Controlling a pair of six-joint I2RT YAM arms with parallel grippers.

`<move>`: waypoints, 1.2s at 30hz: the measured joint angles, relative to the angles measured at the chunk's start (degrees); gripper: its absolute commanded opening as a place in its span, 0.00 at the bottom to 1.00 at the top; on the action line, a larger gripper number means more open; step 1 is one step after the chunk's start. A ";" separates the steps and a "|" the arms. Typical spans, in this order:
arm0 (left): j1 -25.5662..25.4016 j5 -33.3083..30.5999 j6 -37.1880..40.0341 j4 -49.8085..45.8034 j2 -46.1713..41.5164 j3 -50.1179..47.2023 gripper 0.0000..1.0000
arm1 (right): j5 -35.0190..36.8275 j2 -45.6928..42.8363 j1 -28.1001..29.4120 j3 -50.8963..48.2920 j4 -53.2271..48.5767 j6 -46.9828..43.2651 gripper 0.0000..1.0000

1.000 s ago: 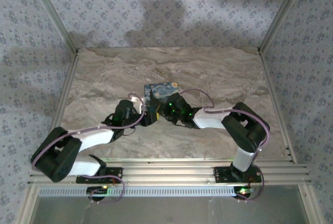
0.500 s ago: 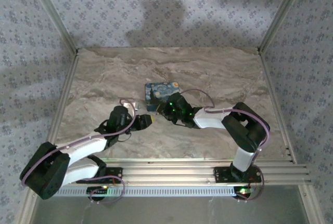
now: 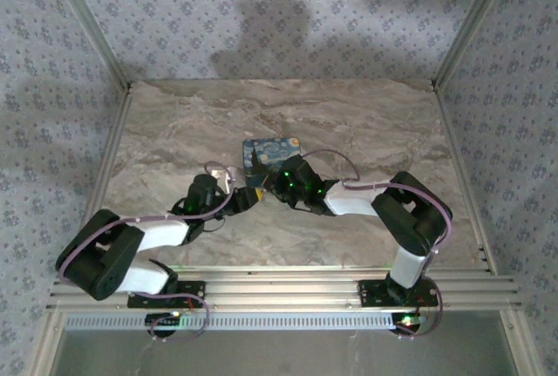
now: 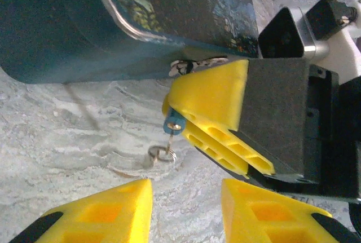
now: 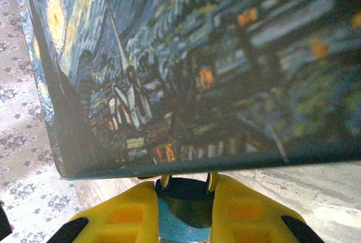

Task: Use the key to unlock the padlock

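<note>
L gripper (image 3: 250, 194) has swung back in toward the R gripper (image 3: 273, 186) after backing off half a sec ago, and its elbow is folded nearer the base again. R arm hasn't shifted.

R gripper is clamped on the blue padlock (image 5: 181, 198). In the R wrist view a yellow finger sits on each side of the body. Shackle (image 5: 165, 181) legs run up under the lower edge of the painted box (image 5: 186, 68).

L wrist view: L gripper's fingers (image 4: 115, 212) stand apart w/ nothing btwn them, just short of the R gripper. A bit of blue padlock (image 4: 173, 123) pokes out below the R finger. Thin metal piece hanging from it is prob. the key (image 4: 169, 138), too small to be sure. Its ring (image 4: 162, 153) hangs above the marble table (image 4: 67, 124).

Top view: box (image 3: 272, 151) sits mid-table, both grippers close together at its near edge.
</note>
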 measured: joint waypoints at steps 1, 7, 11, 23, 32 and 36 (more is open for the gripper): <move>0.15 0.02 -0.02 0.79 0.79 0.00 0.35 | -0.02 0.00 0.00 0.00 0.00 0.00 0.00; 0.55 0.26 0.90 4.07 4.20 0.00 0.33 | -0.17 0.00 0.00 0.09 -0.04 0.09 0.00; 0.94 0.85 1.27 7.80 6.82 0.02 0.32 | -0.17 0.00 0.00 0.11 -0.04 0.22 0.00; 1.16 2.38 1.25 14.23 12.15 0.57 0.30 | -0.68 0.00 0.00 0.55 -0.52 0.68 0.00; 1.16 4.48 0.85 17.22 15.80 2.12 0.05 | -1.03 0.00 -0.22 0.74 -0.85 0.85 0.00; 0.70 4.61 1.53 17.79 16.83 3.39 0.00 | -0.83 0.00 -0.87 0.72 -0.98 0.87 0.00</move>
